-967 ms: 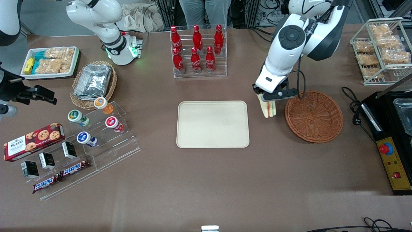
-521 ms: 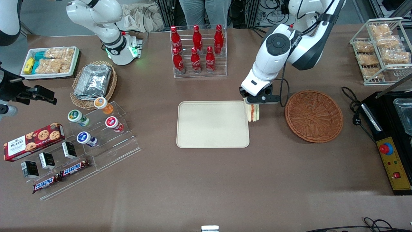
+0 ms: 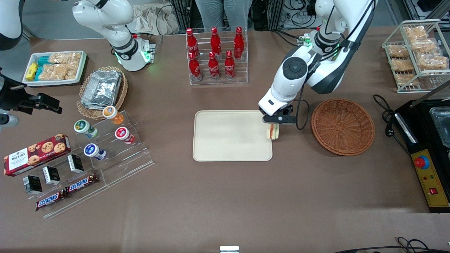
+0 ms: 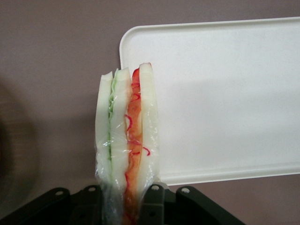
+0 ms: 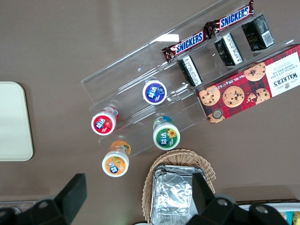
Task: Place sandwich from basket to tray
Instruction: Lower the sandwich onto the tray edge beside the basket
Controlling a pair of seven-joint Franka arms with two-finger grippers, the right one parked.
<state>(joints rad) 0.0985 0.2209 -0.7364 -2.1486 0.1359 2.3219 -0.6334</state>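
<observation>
Your end effector (image 3: 273,123) is clamped on the sandwich (image 3: 272,131), hanging over the edge of the tray (image 3: 228,137) that faces the working arm's end of the counter (image 3: 225,196). In the wrist view the end effector (image 4: 126,199) has a dark finger (image 4: 152,201) pressed against each bread face, and the sandwich (image 4: 126,140) stands on edge, wrapped in clear film, green filling on one side and orange-red on the other. Part of it hangs over the tray corner (image 4: 129,40), the rest over bare counter; you cannot tell from these views whether it touches the tray.

Scanning the front view from the parked arm's end: you see a white bin of snack packets (image 3: 54,66), a tan basket with foil containers (image 3: 102,89), a clear stepped stand (image 3: 116,154) with small cups, a red cookie box (image 3: 37,149) and two Snickers bars (image 3: 66,191). At mid-counter a clear rack of red cola bottles (image 3: 216,56) stands farther from the front camera than the tray. Toward the working arm's end the reddish-brown basket (image 3: 342,126) sits with nothing in it, near the tray but apart from it. Past it you have a wire rack of snack bags (image 3: 416,52) and a black control box (image 3: 427,175).
</observation>
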